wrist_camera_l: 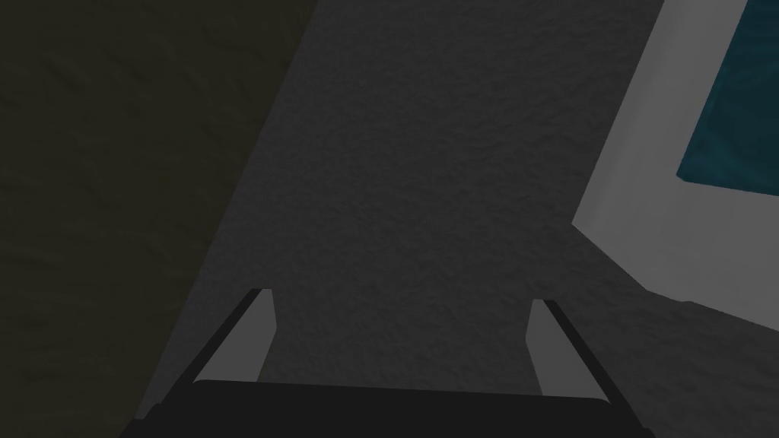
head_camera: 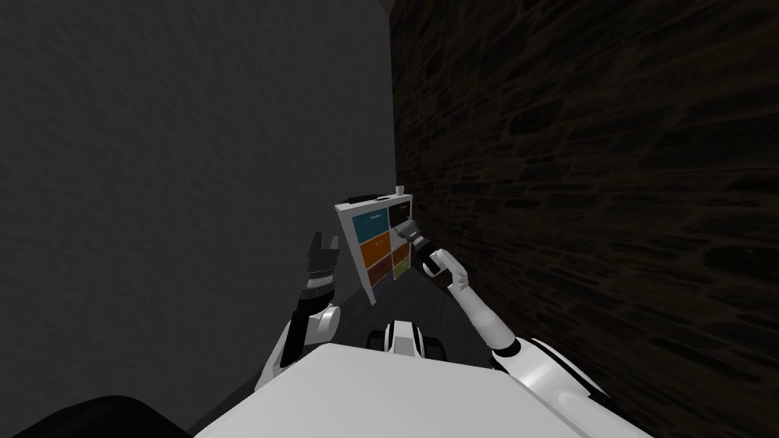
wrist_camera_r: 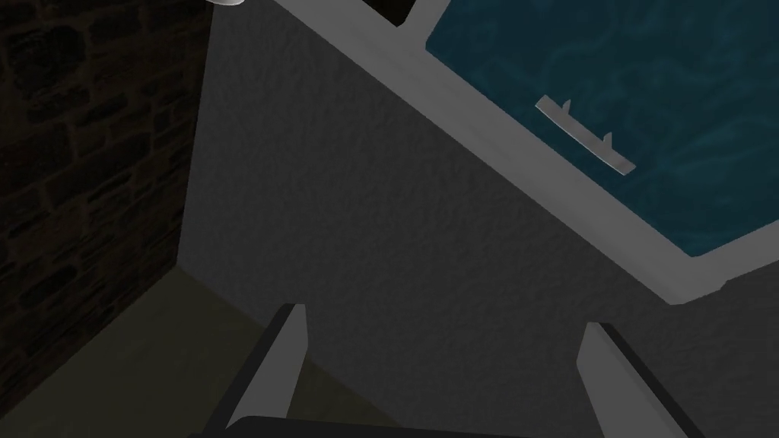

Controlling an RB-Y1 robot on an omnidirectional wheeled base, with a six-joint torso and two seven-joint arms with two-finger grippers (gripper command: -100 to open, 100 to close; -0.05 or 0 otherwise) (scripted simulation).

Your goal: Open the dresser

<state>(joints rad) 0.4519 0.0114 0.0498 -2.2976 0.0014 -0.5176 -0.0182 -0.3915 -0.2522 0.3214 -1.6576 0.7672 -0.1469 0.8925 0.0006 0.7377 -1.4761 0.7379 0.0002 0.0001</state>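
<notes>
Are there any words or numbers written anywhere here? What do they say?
None: no word, number or sign can be read anywhere.
The pale bar on the teal drawer front of the dresser is its handle, not writing.
The faint pale specks on the other drawer fronts in the head view are too small to tell.
</notes>
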